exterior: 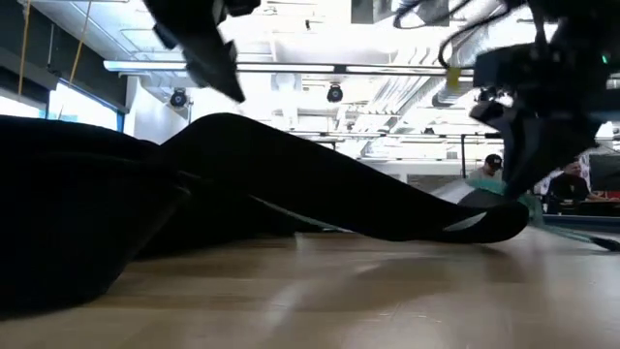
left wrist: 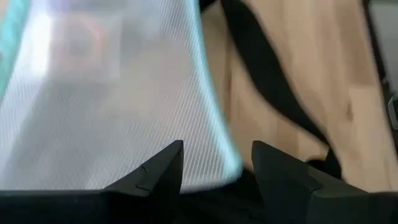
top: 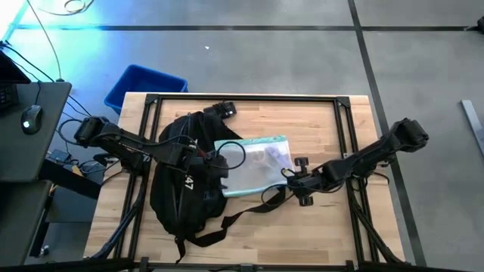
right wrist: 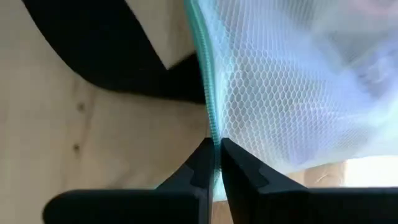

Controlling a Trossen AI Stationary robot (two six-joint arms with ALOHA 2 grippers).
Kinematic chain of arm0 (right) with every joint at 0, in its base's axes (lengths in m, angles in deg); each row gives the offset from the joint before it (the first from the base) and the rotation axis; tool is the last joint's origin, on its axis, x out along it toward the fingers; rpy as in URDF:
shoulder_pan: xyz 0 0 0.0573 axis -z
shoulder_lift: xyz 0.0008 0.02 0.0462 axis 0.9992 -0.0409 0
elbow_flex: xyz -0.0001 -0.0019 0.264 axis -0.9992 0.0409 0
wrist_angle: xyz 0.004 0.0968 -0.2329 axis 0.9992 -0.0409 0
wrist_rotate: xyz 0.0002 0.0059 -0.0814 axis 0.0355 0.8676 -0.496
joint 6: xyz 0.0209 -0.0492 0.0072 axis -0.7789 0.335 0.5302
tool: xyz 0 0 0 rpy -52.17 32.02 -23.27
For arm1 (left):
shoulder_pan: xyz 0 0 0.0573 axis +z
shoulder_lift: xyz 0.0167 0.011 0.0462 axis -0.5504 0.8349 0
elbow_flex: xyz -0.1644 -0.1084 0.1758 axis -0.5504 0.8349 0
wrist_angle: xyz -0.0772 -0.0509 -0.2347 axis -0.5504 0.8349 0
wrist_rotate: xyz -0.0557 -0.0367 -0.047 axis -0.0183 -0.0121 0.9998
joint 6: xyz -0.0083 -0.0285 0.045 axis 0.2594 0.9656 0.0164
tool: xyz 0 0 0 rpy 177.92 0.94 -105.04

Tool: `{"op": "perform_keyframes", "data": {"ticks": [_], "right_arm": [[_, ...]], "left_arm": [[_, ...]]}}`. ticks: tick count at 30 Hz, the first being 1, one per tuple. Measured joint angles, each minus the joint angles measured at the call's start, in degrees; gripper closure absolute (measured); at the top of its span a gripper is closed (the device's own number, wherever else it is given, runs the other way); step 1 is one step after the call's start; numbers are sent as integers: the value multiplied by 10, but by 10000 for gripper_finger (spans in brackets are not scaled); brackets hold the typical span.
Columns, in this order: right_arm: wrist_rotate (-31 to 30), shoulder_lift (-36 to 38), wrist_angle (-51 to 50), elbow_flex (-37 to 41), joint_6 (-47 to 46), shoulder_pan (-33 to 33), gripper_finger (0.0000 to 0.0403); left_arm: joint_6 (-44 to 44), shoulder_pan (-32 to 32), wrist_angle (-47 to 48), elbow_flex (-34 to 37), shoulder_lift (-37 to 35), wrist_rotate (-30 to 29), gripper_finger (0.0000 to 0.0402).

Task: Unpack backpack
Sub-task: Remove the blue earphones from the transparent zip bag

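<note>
Strap (top: pixel 257 205) beside mesh pouch (top: pixel 257 165), R end effector (top: pixel 291 176) pinching its edge.

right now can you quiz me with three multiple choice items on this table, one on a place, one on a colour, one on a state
1. Where does the translucent mesh pouch with the teal edge lie?
A. partly out of the large black fabric backpack, towards the right arm
B. in the blue bin
C. on the floor

2. What colour is the plastic bin beyond the light wooden table?
A. red
B. blue
C. green

3. How does the right tool stand?
A. wide open above the pouch
B. shut on a backpack strap
C. shut on the pouch's teal edge

Answers: 1 A, the high view shows the pouch reaching out of the backpack; 2 B, blue in the high view; 3 C, the right wrist view shows the edge pinched between the fingers.
</note>
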Motion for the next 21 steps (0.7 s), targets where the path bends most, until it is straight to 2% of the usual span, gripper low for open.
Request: {"op": "perform_keyframes", "data": {"ticks": [9, 14, 21], "right_arm": [[13, 0, -91, -114, 27, 55, 401], [23, 0, -128, -165, 33, 102, 402], [47, 1, -130, -201, 13, 157, 403]], "left_arm": [[-59, -3, -123, 0, 2, -63, 232], [-77, -3, -147, -1, 15, -65, 232], [-79, -3, -192, -1, 51, -76, 231]]}}
